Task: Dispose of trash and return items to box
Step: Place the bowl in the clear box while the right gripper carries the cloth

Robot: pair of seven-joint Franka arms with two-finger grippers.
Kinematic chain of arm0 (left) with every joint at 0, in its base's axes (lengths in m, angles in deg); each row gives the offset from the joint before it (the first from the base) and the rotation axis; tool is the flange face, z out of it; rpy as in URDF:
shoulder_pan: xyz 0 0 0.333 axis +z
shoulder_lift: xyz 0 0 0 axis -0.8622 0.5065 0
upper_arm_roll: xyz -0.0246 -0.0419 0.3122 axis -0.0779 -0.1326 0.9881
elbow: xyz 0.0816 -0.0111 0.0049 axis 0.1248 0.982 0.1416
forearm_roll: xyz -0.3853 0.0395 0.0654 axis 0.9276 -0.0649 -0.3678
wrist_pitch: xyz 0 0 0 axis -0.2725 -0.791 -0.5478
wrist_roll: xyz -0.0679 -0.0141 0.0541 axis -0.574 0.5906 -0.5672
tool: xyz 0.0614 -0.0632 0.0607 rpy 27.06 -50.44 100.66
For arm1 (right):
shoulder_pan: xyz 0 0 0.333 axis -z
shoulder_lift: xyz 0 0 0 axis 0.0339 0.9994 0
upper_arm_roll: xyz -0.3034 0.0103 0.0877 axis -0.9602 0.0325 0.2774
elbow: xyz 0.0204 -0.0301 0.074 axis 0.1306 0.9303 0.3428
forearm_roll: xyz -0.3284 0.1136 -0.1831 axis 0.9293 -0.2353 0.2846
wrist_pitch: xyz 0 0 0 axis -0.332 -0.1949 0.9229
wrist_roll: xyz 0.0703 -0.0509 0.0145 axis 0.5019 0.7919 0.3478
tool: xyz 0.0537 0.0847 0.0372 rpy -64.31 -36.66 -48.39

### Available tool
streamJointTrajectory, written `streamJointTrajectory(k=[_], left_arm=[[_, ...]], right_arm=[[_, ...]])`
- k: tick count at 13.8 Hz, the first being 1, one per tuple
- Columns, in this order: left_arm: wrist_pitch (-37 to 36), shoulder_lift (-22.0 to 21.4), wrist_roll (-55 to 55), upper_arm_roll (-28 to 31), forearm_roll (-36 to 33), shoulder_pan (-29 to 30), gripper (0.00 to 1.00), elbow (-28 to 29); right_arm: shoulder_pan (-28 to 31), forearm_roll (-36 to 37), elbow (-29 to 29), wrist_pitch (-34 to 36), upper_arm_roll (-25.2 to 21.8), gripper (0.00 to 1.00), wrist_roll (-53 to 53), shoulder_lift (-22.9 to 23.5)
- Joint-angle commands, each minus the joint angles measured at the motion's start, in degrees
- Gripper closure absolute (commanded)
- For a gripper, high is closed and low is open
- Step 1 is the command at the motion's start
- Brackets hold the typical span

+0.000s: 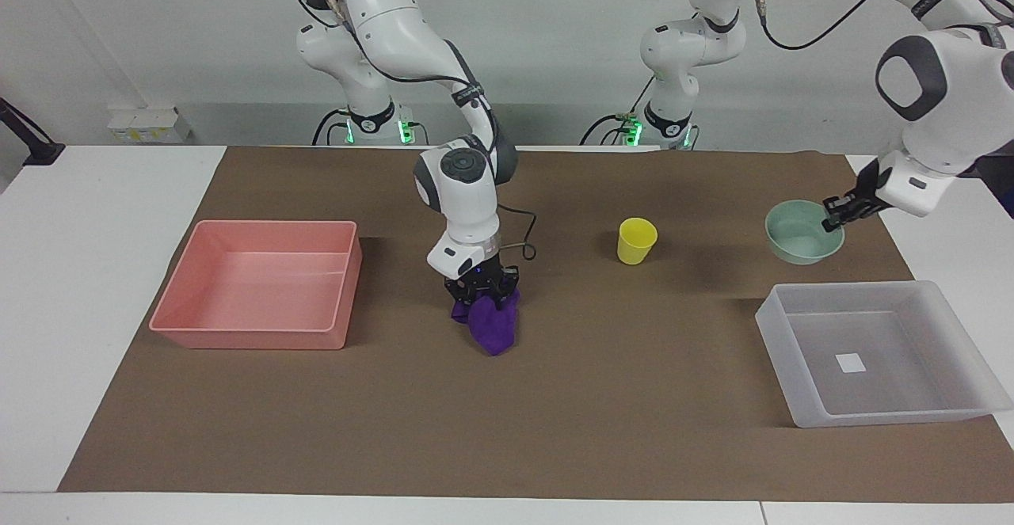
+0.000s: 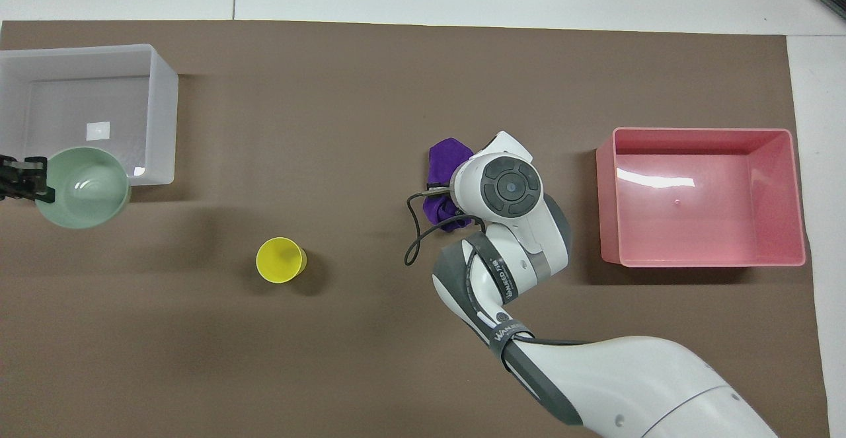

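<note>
Fingers of your left gripper (image 1: 834, 218) are clamped on the rim of the mint-green bowl (image 1: 802, 231), pinching the wall at the side toward the left arm's end of the table. The bowl hangs in the air, clear of the brown mat (image 1: 507, 398), over the strip of mat beside the clear box (image 1: 879, 355), close to the box's corner nearest the robots. Below and next to the bowl, the box stands open-topped with only its white label (image 1: 851, 363) on the floor; its near wall is the one edge close to your load.

Your right gripper (image 1: 482, 291) is down on the purple cloth (image 1: 493, 324), its fingertips drawn in on the top of the wad. You cannot make out from here whether they have closed fully; the cloth bunches up around them and its lower part rests on the mat. Toward the right arm's end of the table from this gripper sits the pink bin (image 1: 261, 283), well apart, with bare mat between cloth and bin wall. Toward the other end, the yellow cup (image 1: 636, 241) stands upright and alone, roughly between the two grippers, with open mat on every side. A loop of black cable (image 2: 423, 240) hangs off the right wrist beside the cloth.
</note>
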Motion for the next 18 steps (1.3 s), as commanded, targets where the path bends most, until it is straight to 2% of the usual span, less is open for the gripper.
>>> streamJointTrajectory(k=[1, 4, 6, 8, 12, 13, 14, 18], left_arm=[[2.38, 11.53, -0.19, -0.43, 0.18, 2.86, 1.0, -12.57], [15.64, 17.43, 0.25, -0.52, 1.14, 4.1, 1.0, -13.74], [20.84, 20.51, 0.6, -0.52, 1.5, 4.11, 1.0, -13.65], [22.27, 22.98, -0.09, -0.43, 1.32, 4.28, 1.0, -13.3], [22.1, 23.95, 0.08, -0.43, 1.41, 5.16, 1.0, -12.16], [22.18, 24.04, -0.1, -0.43, 1.41, 5.25, 0.96, -11.98], [22.44, 24.04, -0.19, -0.52, 1.32, 4.99, 0.01, -11.98], [22.02, 23.08, -0.1, -0.52, 0.88, 3.32, 0.0, -12.85]], right_arm=[[0.57, 0.5, -0.77, 4.98, 0.35, 1.0, 3.2, -2.81], [1.01, -0.02, -1.38, 10.07, -0.18, 1.0, 3.47, -7.03], [2.14, -0.03, -4.09, 15.77, -0.27, 1.0, 4.78, -8.97], [3.2, -0.03, -5.77, 20.44, -0.27, 1.0, 6.36, -11.6], [5.66, 1.11, -6.13, 26.86, -0.71, 1.0, 7.07, -18.71], [7.06, 1.2, -6.04, 28.45, -0.79, 1.0, 6.9, -20.73], [8.2, 1.55, -6.04, 30.64, -0.88, 1.0, 6.11, -22.75], [13.73, 6.3, -6.13, 35.92, -0.8, 1.0, 0.76, -26.81]])
